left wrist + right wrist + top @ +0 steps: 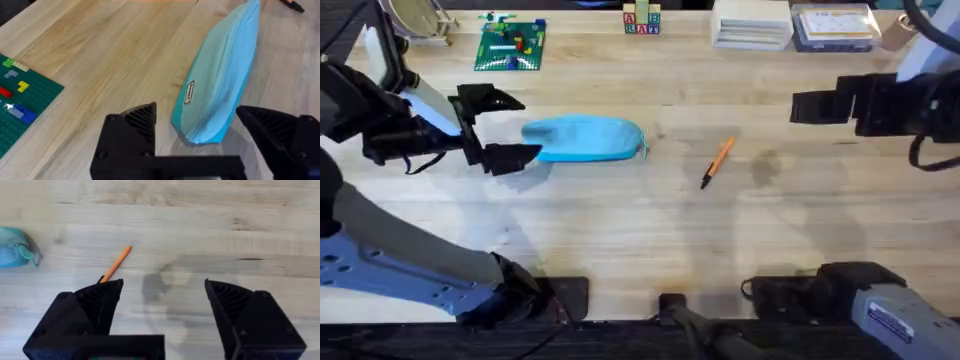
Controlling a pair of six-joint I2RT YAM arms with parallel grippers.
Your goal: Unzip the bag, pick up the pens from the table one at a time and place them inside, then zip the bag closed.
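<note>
The light-blue bag (585,138) lies on the wooden table (620,220), left of centre, with its zipper pull at its right end. My left gripper (510,127) is open at the bag's left end, one finger on each side of the tip and neither touching it. The left wrist view shows the bag (225,65) running away from the left gripper (200,125). An orange pen (718,162) with a black tip lies to the right of the bag. My right gripper (800,105) hovers open, to the right of and beyond the pen. In the right wrist view, the pen (117,262) is ahead of the right gripper (162,300), with the bag's end (17,252) at the edge.
A green brick baseplate (510,45) with several bricks lies at the back left. Along the back edge stand letter blocks (641,20), a white box (752,25) and a clear box (835,28). Bare wood stretches in front of the bag and pen.
</note>
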